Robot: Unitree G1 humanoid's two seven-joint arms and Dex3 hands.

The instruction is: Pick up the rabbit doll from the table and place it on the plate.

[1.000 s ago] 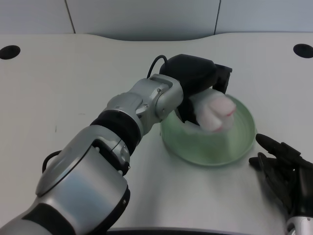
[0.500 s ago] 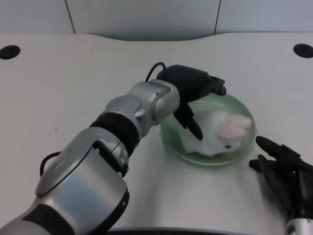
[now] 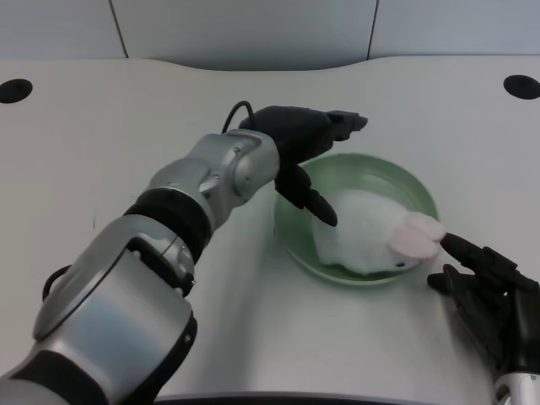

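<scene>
Counter (image 3: 101, 126) white, carries green plate (image 3: 375, 167). Plate holds rabbit doll (image 3: 363, 240), lying on its side, pink ear (image 3: 413, 239) draped over right rim. Left hand (image 3: 305, 148) hovers above plate's far-left edge, fingers spread, gripping nothing; one fingertip just beside doll. Your risk: a low pull-away lets that finger snag plush and drag doll off plate. Ear overhang could tip it outward. Lift hand clear first.

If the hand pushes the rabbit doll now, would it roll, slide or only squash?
The rabbit doll looks plush and rounded, so it would probably squash and give rather than roll. It lies in the green plate, whose raised rim would likely stop sliding. It seems light.
</scene>
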